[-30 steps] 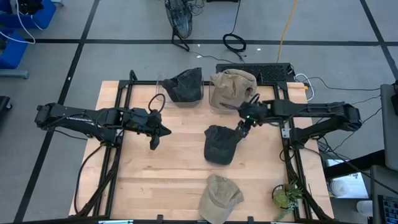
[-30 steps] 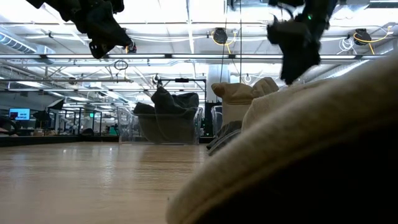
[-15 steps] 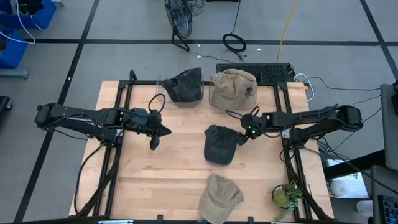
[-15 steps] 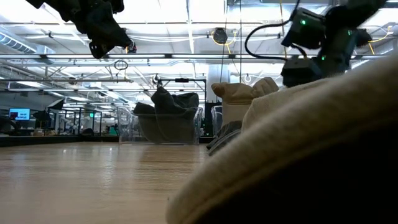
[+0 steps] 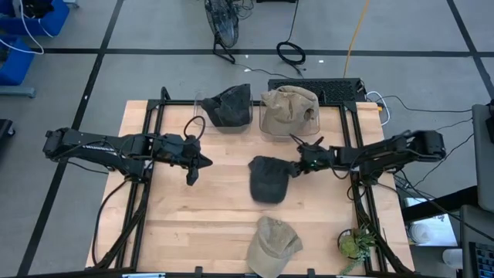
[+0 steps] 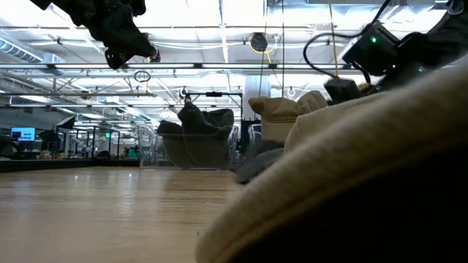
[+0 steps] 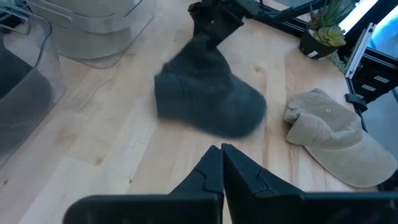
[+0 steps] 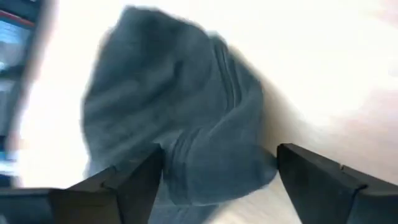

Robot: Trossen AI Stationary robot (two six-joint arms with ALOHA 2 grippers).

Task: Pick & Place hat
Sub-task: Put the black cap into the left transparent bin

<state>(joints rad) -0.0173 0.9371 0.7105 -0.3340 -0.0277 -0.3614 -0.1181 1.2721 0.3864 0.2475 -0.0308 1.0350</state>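
Note:
A dark grey hat lies crown up on the middle of the table and shows blurred in the left wrist view. My right gripper is low at the hat's right edge, open, and its fingers stand on either side of that edge. My left gripper hangs above the table's left half, shut and holding nothing. A tan cap lies by the near edge. My right gripper comes slanting down from the table's right. Its open fingers stand on either side of the hat's right-hand edge, which lies on the table. Whether the fingers touch the cloth I cannot tell.
Two clear bins stand at the far edge, one holding a dark hat and one holding a tan hat. A small potted plant sits at the near right corner. Bare wood lies between the arms.
My right gripper has come down from beside the tan-hat bin toward the near edge and the dark hat, tipping from pointing down to about halfway to level. The dark hat has slid a little toward the table's left.

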